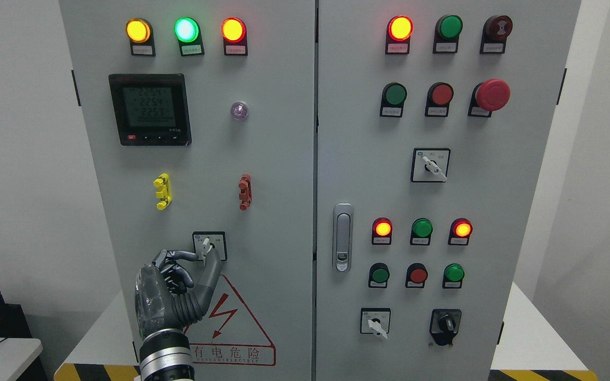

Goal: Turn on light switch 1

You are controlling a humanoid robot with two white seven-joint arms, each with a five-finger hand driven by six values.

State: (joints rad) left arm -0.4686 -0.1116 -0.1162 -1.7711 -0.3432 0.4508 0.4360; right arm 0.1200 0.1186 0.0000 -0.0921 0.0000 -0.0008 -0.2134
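— Switch location?
— The rotary switch (209,245) sits low on the cabinet's left door (199,159), at one o'clock from the left hand (178,286).
— Fingers?
— Thumb and index fingers (211,264) pinch its white lever; the others curl.
— Pose?
— Wrist upright, rising from six o'clock.

The left hand (178,288) stands right at the rotary switch (209,246) low on the left cabinet door (199,159), its thumb touching the knob. Above the switch, a yellow clip (162,191) and a red clip (244,192) jut from the panel, with bare grey door between them. Below the switch lies the flat warning sticker (231,328). To the right, past the door seam, the door handle (342,237) protrudes.
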